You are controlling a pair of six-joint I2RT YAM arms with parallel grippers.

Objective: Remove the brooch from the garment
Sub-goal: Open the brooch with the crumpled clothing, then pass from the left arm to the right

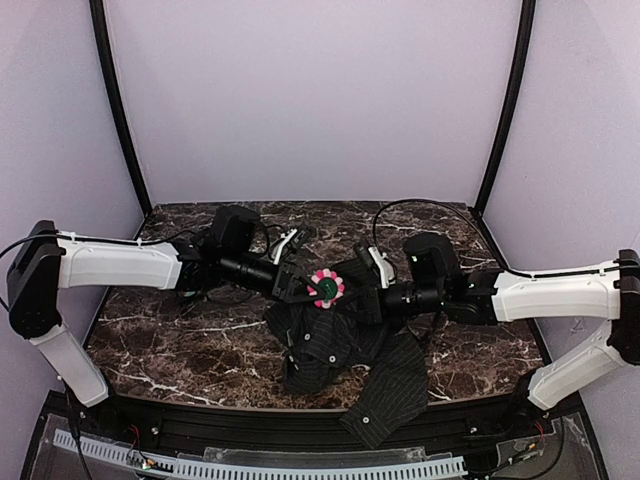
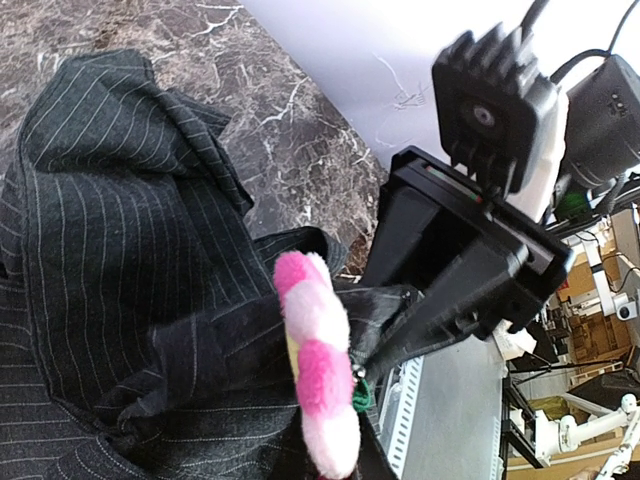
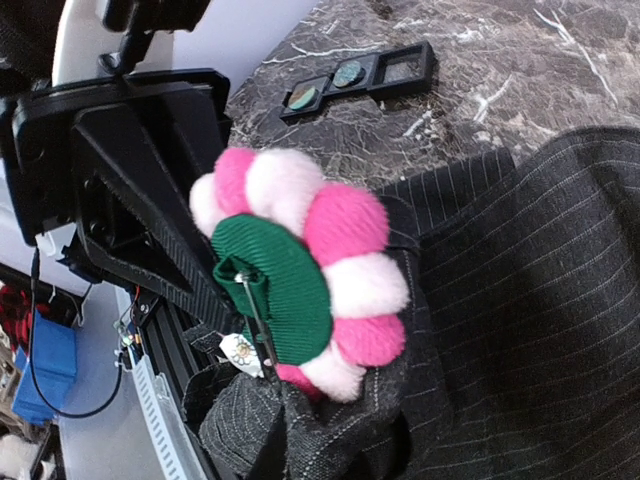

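Both grippers meet at the pink-petalled, green-centred fabric flower brooch (image 3: 300, 270).
Your left gripper (image 1: 299, 287) is pinched closed on a lifted fold of the black pinstriped cloth shirt (image 1: 330, 350), and the brooch sits pinned on that fold just beside its fingertips. Your right gripper (image 1: 352, 296) faces it from the opposite side, tips at the brooch's edge; you cannot tell how far they are parted.

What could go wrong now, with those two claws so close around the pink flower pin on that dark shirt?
1. The brooch sits on bunched shirt cloth, its metal pin exposed; a hard pull may snag or tear fabric.
2. The left gripper and right gripper nearly meet at the brooch, so they might bump.
3. Part of the shirt hangs over the table's near edge; tugging could drag it off.
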